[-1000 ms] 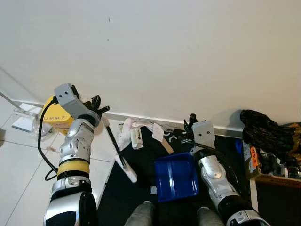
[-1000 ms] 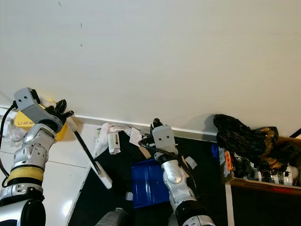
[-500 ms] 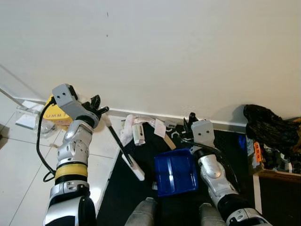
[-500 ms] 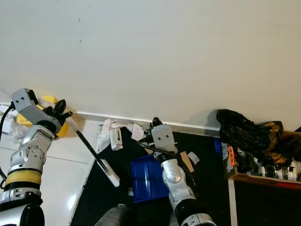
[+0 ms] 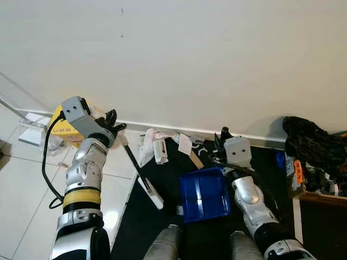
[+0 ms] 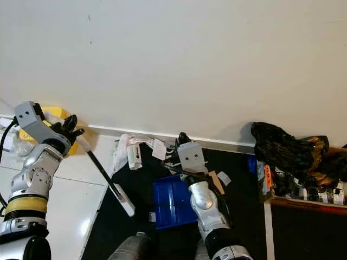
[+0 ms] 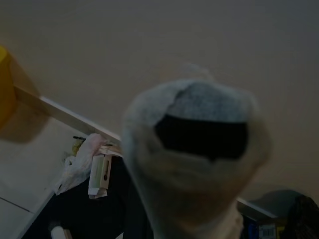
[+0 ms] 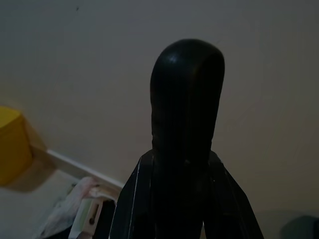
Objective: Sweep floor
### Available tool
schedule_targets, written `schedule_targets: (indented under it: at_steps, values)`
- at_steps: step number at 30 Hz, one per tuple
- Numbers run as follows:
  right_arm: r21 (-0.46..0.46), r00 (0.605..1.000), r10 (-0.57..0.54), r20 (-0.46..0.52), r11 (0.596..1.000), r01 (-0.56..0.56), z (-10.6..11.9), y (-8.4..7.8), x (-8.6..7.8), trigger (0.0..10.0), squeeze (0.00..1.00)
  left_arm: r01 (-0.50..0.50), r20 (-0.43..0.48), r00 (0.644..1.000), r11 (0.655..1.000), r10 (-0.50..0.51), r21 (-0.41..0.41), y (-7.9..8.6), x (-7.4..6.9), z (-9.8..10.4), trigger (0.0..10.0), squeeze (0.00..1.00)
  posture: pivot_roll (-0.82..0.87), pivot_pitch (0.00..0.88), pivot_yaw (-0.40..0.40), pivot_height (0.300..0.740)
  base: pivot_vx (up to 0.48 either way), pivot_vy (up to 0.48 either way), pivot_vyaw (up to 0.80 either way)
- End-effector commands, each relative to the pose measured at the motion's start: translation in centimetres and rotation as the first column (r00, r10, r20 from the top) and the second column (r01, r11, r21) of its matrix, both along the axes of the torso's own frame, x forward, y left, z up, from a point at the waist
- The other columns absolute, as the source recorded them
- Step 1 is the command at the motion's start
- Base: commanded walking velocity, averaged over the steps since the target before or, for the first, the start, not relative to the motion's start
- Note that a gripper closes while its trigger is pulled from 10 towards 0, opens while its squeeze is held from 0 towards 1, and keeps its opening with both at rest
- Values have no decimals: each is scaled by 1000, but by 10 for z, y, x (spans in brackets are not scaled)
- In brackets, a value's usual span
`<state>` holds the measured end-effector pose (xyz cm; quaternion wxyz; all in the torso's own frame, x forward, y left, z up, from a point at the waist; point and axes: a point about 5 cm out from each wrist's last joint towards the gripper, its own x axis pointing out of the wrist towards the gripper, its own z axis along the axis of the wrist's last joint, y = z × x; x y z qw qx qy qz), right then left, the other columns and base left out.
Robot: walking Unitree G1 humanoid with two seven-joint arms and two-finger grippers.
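The blue dustpan (image 5: 204, 194) lay on the black mat (image 5: 162, 216) at the robot's feet, its handle clenched in the right hand (image 5: 222, 142). The left hand (image 5: 112, 124) gripped the broom (image 5: 136, 173), whose head rested on the mat's edge. Beyond, paper litter (image 5: 157, 147) lay along the wall.

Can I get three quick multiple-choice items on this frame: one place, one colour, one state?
1. Where does the litter pile lie?
A. by the wall's base
B. inside the dustpan
C. on the yellow box

2. What colour is the dustpan?
A. red
B. blue
C. green

3. What is the left claw doing?
A. hanging idle
B. shut on the broom
C. touching the black bag

Answers:
1. A, the litter sits along the skirting.
2. B, the tray is plainly blue.
3. B, its fingers wrap the broom's handle top.
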<state>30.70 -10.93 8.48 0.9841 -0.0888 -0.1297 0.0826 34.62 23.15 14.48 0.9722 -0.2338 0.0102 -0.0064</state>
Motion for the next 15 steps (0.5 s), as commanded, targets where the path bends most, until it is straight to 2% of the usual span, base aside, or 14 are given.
schedule_targets:
  at_steps: [1,15]
  values:
    - [24,999,8,38,1000,-9,7,2,-1,10000,0,-19,-3,1000,1000,20,15,6,-4,-2,10000,0,183,237,137,740,0,0,0]
    - [-3,1000,12,9,1000,-12,0,-5,-5,10000,0,-20,-10,1000,1000,20,0,3,-4,-6,10000,0,167,243,131,740,0,0,0]
